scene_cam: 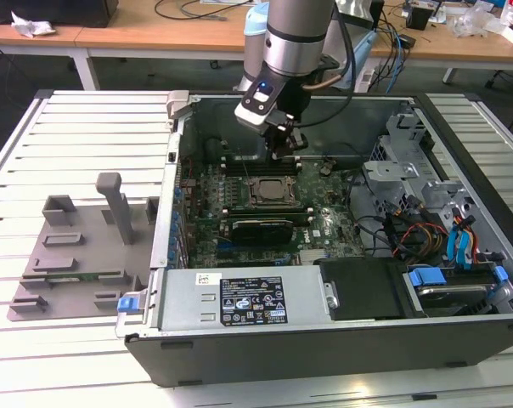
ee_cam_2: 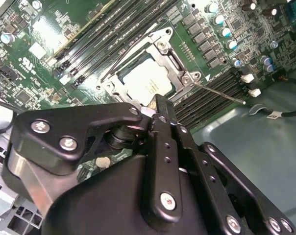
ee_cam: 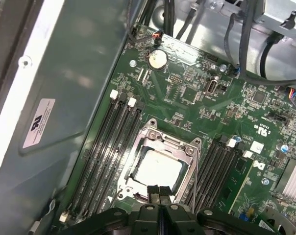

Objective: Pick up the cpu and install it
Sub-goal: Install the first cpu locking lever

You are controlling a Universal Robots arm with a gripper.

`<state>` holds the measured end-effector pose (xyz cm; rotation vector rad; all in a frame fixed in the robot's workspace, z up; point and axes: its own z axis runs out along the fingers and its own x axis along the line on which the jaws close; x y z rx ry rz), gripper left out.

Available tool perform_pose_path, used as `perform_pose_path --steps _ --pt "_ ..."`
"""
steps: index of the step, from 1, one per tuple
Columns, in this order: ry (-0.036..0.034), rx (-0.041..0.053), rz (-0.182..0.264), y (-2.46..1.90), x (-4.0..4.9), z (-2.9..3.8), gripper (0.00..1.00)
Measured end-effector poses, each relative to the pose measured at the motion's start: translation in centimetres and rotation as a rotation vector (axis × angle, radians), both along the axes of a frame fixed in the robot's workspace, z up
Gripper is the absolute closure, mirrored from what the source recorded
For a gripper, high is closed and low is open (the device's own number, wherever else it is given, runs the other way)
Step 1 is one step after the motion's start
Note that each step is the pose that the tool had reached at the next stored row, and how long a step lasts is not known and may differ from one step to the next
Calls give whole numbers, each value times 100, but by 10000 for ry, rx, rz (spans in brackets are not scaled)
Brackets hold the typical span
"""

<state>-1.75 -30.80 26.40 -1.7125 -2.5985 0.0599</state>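
1. the hand has its fingertips pressed together with nothing between them, close over the socket's edge.
2. the cpu lies flat inside the metal socket frame, pale top up.
3. memory slots flank the socket on the green motherboard.
4. in the exterior view, a grey fixture plate lies on the counter, to the exterior view's left of the open computer case.

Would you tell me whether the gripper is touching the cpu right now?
Apart. In the exterior view the gripper hangs clear of the cpu, with a visible gap between them.
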Motion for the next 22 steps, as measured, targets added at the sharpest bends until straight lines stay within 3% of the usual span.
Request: perform_pose_path --steps 12,15,22 --pt "0 0 1245 0 1 0 89" --pt "0 0 1893 0 1 0 89" --pt "-1 1 2683 0 1 0 89"
